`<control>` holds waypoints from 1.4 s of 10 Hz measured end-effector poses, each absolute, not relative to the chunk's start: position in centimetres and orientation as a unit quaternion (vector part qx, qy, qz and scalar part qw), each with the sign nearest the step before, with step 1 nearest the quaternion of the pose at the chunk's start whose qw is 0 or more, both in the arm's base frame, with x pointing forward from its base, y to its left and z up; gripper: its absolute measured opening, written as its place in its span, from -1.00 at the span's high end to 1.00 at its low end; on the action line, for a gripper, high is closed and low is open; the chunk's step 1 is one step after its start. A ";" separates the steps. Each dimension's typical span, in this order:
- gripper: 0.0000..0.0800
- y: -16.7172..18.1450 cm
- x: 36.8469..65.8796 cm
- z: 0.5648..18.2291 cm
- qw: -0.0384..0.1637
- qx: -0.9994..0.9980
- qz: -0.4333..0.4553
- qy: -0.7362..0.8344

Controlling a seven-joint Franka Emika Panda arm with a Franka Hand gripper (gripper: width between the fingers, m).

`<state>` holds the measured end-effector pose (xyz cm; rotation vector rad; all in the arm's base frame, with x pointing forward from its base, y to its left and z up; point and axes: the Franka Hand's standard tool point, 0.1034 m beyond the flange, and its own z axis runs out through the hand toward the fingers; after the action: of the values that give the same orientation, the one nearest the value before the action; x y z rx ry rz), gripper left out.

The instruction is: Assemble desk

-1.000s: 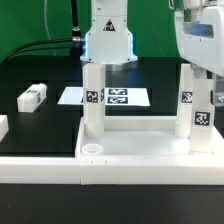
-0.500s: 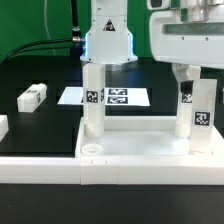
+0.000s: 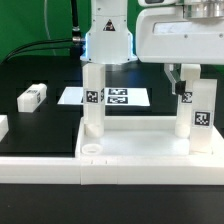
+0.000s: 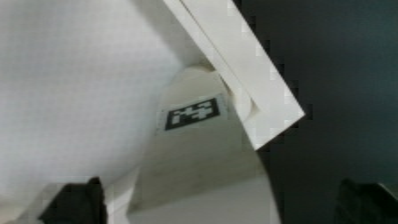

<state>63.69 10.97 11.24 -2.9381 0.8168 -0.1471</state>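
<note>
Exterior view: my tool (image 3: pixel 180 80) hangs jaws apart, empty, around the upper part of a leg (image 3: pixel 185 112) standing in the desk top (image 3: pixel 130 140), which sits on the counter (image 3: pixel 50 125). I judge leg-fitting is underway. One desk-top socket (image 3: pixel 92 147) is bare, but next means gripping and turning the standing leg between my jaws.

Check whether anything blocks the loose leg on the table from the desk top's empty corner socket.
Nothing visible does: only bare black table lies between the loose leg and the empty socket; an upright leg stands close beside it.
</note>
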 end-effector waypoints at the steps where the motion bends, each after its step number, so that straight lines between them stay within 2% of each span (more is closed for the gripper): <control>1: -0.62 11.1 63.7 11.2 0.043 -0.967 -0.049 0.245; 2: -0.62 11.1 63.7 11.2 0.042 -0.973 -0.050 0.220; 3: -0.32 11.0 63.7 11.2 0.039 -0.982 -0.052 0.176; 4: -0.32 11.0 63.7 11.2 0.039 -0.984 -0.052 0.163; 5: 0.09 11.0 63.7 11.2 0.039 -0.984 -0.052 0.166; 6: 0.28 10.9 63.7 11.2 0.039 -0.984 -0.052 0.166; 9: 0.28 10.9 63.7 11.2 0.040 -0.982 -0.052 0.180; 14: 0.28 10.4 63.7 11.1 0.063 -0.887 -0.039 0.455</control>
<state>63.70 10.37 11.11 -2.6803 1.3753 -0.1173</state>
